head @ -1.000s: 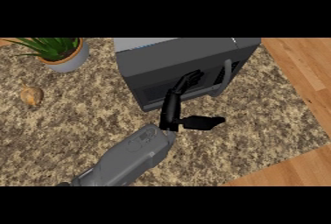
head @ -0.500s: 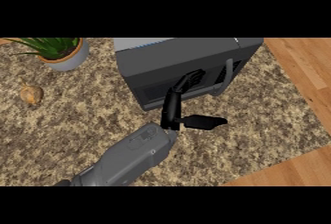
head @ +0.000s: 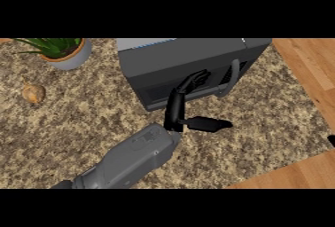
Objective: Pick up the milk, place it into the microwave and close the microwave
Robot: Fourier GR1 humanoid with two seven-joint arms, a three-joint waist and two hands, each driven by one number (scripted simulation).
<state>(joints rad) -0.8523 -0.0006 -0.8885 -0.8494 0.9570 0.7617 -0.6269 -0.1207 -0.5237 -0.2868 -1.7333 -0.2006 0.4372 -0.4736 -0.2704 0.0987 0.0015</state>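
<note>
**Hand flat against the closed microwave door**

One grey forearm [head: 127, 162] comes in from the lower edge of the head view and ends in a black hand [head: 177, 108]. From this view alone it cannot be said for certain which arm it is. Its fingers [head: 193, 82] are stretched out straight, their tips lying against the front of the dark grey box-shaped microwave [head: 189, 62], just left of the microwave's pale grey vertical bar handle [head: 230, 77]. The thumb [head: 206, 124] juts out sideways to the right, over the speckled brown rug [head: 78, 128]. The hand is not curled round anything; it is open.

The microwave's door looks closed, flush with its body. The milk shows nowhere in the view, so its place cannot be told.

At the rug's upper left stands a green spiky plant in a pale grey round pot [head: 65, 53]. Below it, near the left edge, lies a small tan rounded object [head: 33, 93]. Light wooden flooring [head: 307, 62] borders the rug on the right.
</note>
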